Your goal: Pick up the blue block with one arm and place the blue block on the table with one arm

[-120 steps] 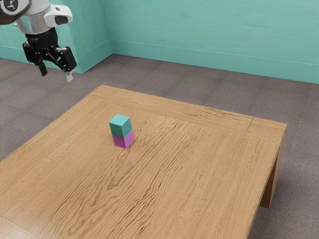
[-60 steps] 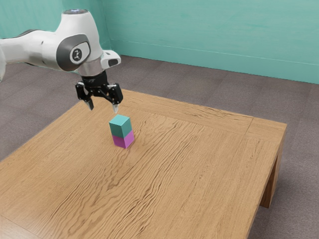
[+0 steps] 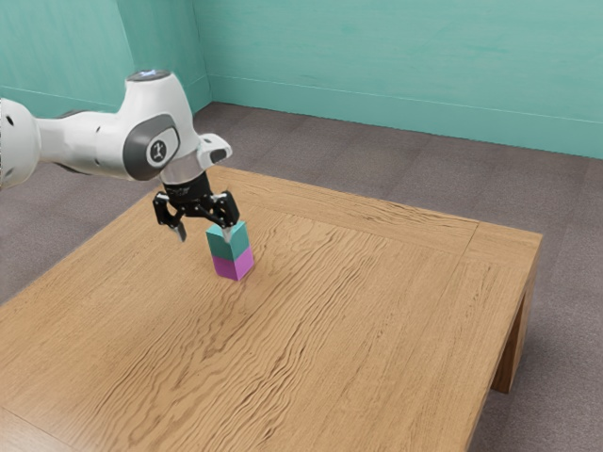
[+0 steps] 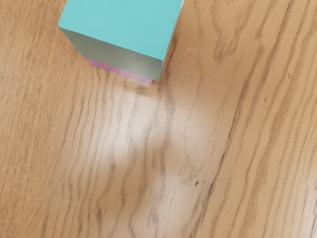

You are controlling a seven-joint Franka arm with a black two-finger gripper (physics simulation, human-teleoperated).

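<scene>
Resting on the purple block [image 3: 234, 267], the blue block [image 3: 220, 247] sits near the spread-open gripper [image 3: 203, 234], toward the exterior view's left.

One blue block [image 3: 220, 248] and one purple block [image 3: 232, 267] are counted: blocks, two in all. One table [image 3: 377, 320] is listed; one table leg [image 3: 510, 358] is noted. One arm [image 3: 83, 141] and one gripper [image 3: 203, 235] are recorded.
</scene>
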